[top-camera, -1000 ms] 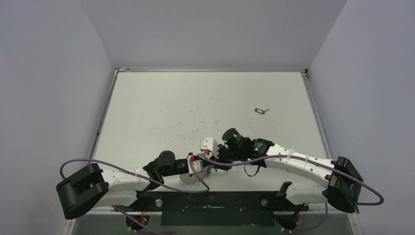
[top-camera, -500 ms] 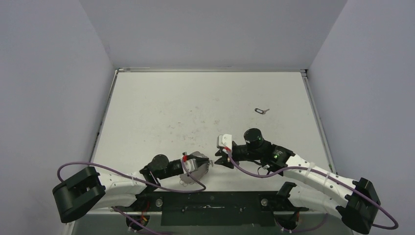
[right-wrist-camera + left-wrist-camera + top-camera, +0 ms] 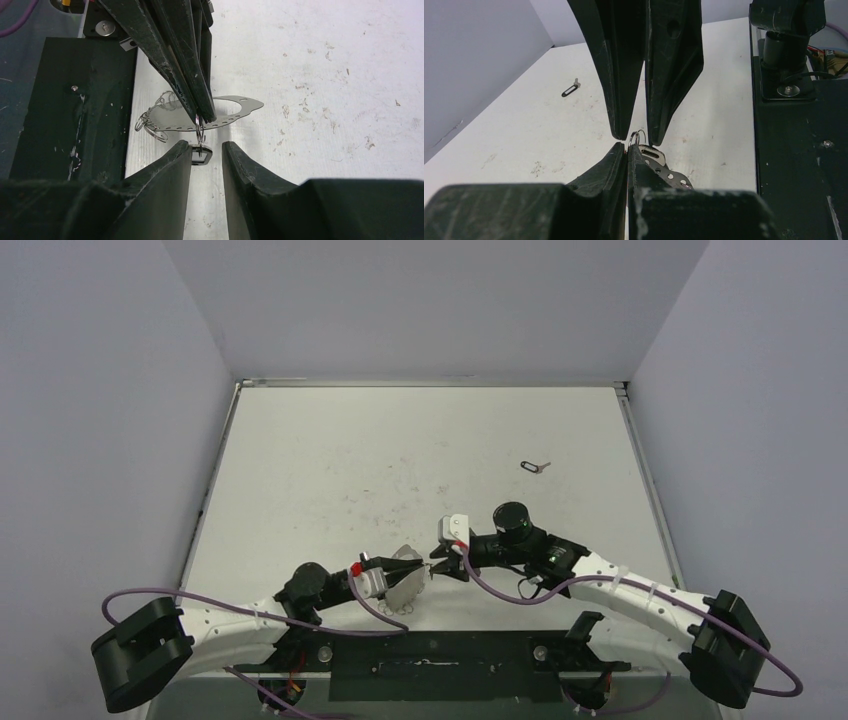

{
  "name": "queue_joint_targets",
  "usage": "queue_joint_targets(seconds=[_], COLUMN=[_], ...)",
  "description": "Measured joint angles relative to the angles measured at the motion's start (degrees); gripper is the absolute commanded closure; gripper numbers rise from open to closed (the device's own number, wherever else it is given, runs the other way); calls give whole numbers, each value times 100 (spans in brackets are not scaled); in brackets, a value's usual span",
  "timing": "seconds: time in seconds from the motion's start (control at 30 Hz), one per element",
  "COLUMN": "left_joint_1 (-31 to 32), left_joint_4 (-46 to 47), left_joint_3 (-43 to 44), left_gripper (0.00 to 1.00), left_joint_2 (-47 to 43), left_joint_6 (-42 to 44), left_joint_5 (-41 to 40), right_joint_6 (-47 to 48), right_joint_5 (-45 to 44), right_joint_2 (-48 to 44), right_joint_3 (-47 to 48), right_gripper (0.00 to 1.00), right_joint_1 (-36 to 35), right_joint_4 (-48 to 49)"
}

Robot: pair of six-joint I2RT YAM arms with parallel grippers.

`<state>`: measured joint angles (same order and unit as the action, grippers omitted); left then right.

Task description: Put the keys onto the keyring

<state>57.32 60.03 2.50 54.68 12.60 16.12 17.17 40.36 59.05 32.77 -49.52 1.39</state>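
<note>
Keys [image 3: 535,466]: one tiny silver key joined to a small black oblong loop. They lie flat and alone on the white, scuffed bench [image 3: 400,460], touched by neither arm. Seen from above, they sit well apart from both tools, at roughly 1 to 2 o'clock from where the tools meet.

The keyring [image 3: 235,112], a large, thin, silvery oval loop, is held up above the bench, near its near edge. A cluster of tiny silver rings [image 3: 150,125] is strung on it at its 9 o'clock end in the right wrist view.

The left tool [image 3: 626,147] has its black fingers pressed together, pinching the keyring at one small silver ring that sticks out past the fingertips.

The right tool [image 3: 207,147] faces it tip to tip from 3 o'clock in the overhead view. Its fingers stand a narrow gap apart, and that pinched ring hangs into the gap. A small dark piece sits just below the ring, beside one finger. What it is, and whether the finger touches it, cannot be told.
</note>
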Motion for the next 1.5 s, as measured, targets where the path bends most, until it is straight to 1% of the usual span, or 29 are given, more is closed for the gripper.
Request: queue_joint_targets(seconds=[0.07, 0.1, 0.27, 0.3, 0.57, 0.63, 0.67, 0.7, 0.77, 0.8, 0.97, 1.13, 1.37, 1.5], left_joint_1=[0, 0, 0, 0, 2, 4, 13, 20, 22, 22, 22, 22, 31, 48], left_joint_4=[-4, -9, -24, -24, -46, -109, -151, -201, -378, -483, -1012, -1399, -1311, -964], left_joint_3=[-2, -2, -13, -17, -28, -28, -26, -24, -22, -22, 2, 146, 234, 234], left_gripper=[100, 100, 100, 100, 99, 87, 79, 74, 69, 68, 67, 67, 67, 67], left_joint_2=[-50, -59, -61, -61, -63, -74, -96, -129, -205, -238, -372, -306, 354, 901], left_joint_6=[0, -4, -7, -7, -7, -7, 0, 11, 31, 33, 74, 155, 162, 166], left_joint_5=[0, 0, -2, -7, -4, -2, -4, -7, -68, -101, -262, -308, -219, -177], right_joint_6=[-20, -31, -111, -122, -127, -92, -63, -24, 57, 111, 247, 304, 238, 190], right_joint_5=[9, 20, 90, 107, 149, 140, 133, 118, 7, -98, -658, -1261, -1915, -2072], right_joint_2=[87, 127, 247, 249, 249, 256, 269, 295, 352, 411, 785, 1419, 2234, 2363], right_joint_3=[0, 0, 0, 0, 9, 83, 153, 243, 435, 581, 1104, 1530, 2037, 2168], right_gripper=[72, 74, 98, 100, 100, 100, 100, 100, 100, 100, 100, 100, 100, 100], right_joint_1=[0, 0, 0, 0, 0, -2, -4, -9, -7, -13, -195, -498, -610, -675], right_joint_4=[109, 164, 313, 313, 227, 37, -101, -247, -616, -901, -1856, -2702, -3436, -3541])
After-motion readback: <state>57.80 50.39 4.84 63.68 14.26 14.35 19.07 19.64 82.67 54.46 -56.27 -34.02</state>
